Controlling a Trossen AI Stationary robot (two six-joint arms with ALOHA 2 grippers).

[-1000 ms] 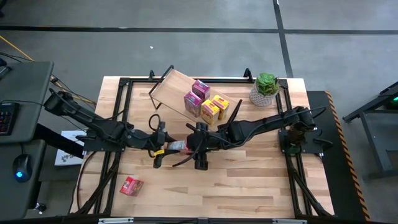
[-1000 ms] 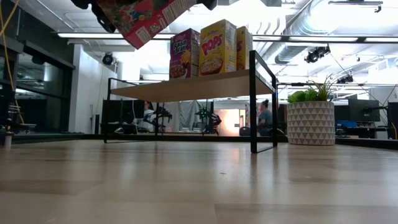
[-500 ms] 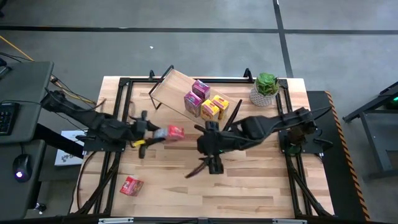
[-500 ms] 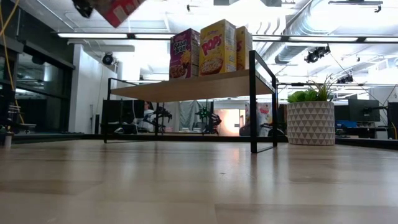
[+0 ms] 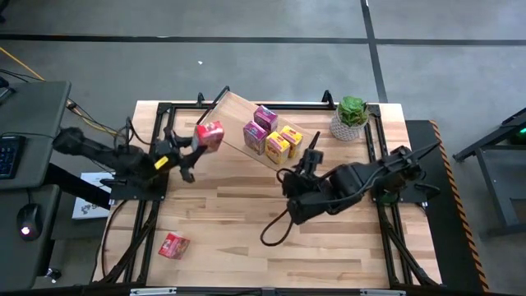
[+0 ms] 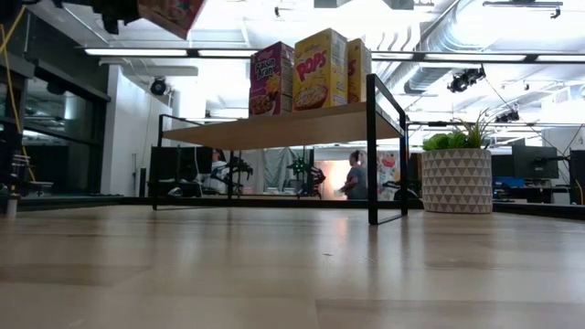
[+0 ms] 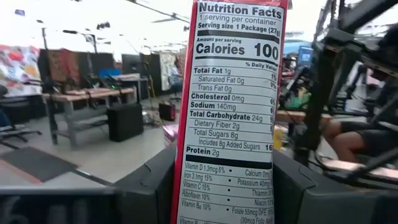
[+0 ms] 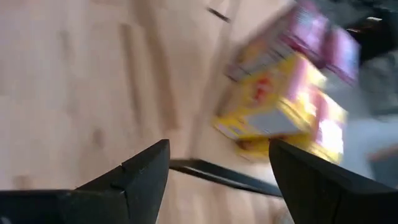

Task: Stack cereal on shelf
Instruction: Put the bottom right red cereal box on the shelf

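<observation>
From the high view, the left gripper (image 5: 191, 148) is clamped on a red cereal box (image 5: 209, 135), held up just off the near-left end of the shelf (image 5: 226, 115). Four boxes already sit on the plank: two magenta boxes (image 5: 260, 127) and two yellow boxes (image 5: 283, 141), bunched toward its right half. One more red box on the table (image 5: 173, 245) lies way down by the front-left corner, well apart from everything. So I'd call it roughly two thirds done: four placed, one in the air, one not picked up yet. The right gripper (image 5: 313, 158) is over the middle of the wooden tabletop (image 5: 345, 247), near the shelf's right end, holding nothing. A potted plant (image 5: 351, 117) sits at the back right.

Low view: the carried box (image 6: 169, 13) pokes in at the top left, clearly above shelf height. The Raisin Bran box (image 6: 271, 79) and Corn Pops box (image 6: 320, 68) stand upright on the plank, and the planter (image 6: 458, 180) is off to the right. Behind is an office-lab space with desks, monitors and a person (image 6: 352, 175) walking around.

Left wrist view: the nutrition panel of the box fills the frame, pinched between the fingers (image 7: 152, 186).

Right wrist view: fingers (image 8: 140, 171) spread wide with nothing between them, looking at the yellow and magenta boxes beyond the shelf's wire frame (image 8: 211, 173).
</observation>
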